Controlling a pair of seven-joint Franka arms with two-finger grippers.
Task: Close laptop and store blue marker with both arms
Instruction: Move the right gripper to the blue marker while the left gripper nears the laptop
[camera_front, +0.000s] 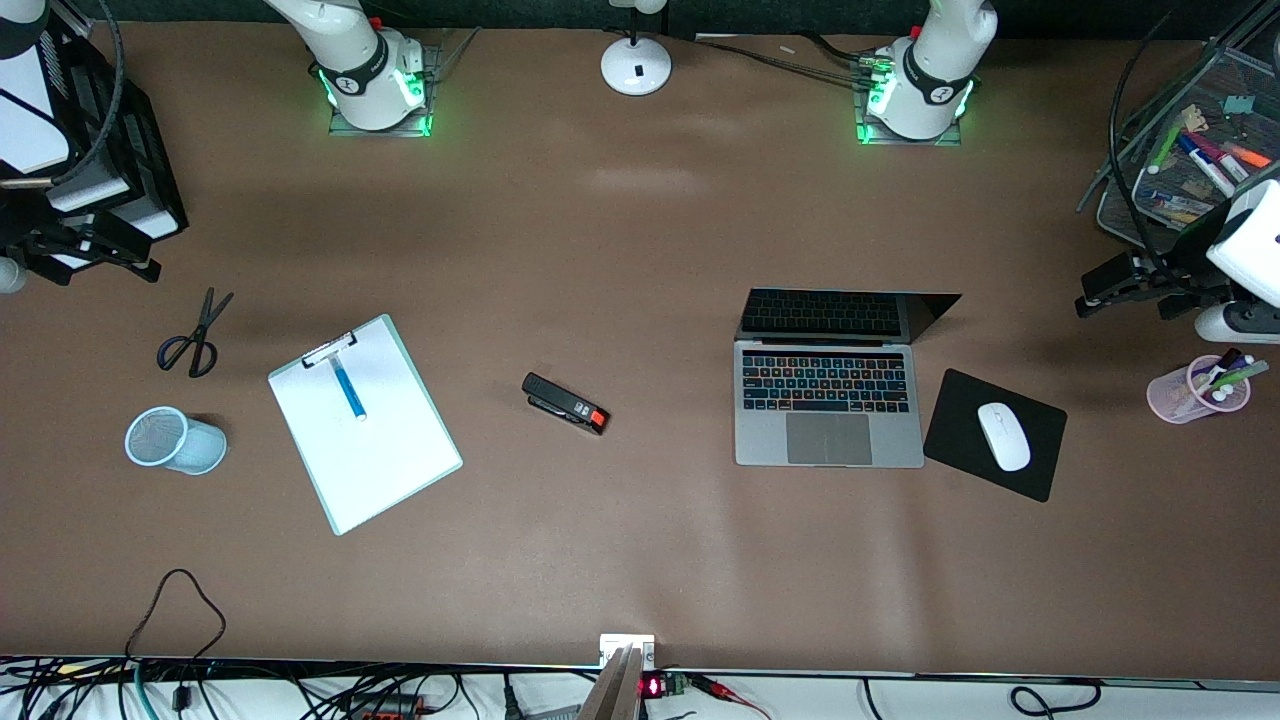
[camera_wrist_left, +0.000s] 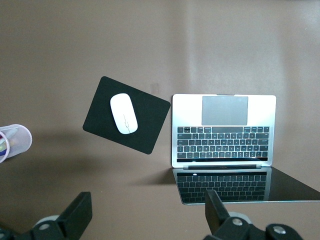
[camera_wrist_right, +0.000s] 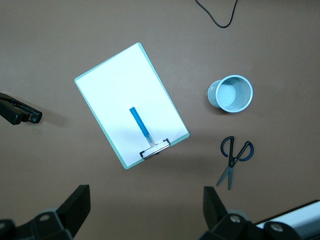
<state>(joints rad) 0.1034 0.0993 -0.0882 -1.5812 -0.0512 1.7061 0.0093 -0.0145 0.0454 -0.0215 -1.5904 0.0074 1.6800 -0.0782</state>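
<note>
The silver-grey laptop stands open on the table toward the left arm's end, its dark screen tilted back; it also shows in the left wrist view. The light-blue marker lies on a white clipboard toward the right arm's end, and shows in the right wrist view. My left gripper hangs open and empty high over its end of the table, its black fingers spread wide. My right gripper hangs open and empty high over its own end, fingers spread.
A white mouse sits on a black mouse pad beside the laptop. A pink cup and a wire tray hold assorted markers. A black stapler, scissors and a light-blue mesh cup lie around the clipboard.
</note>
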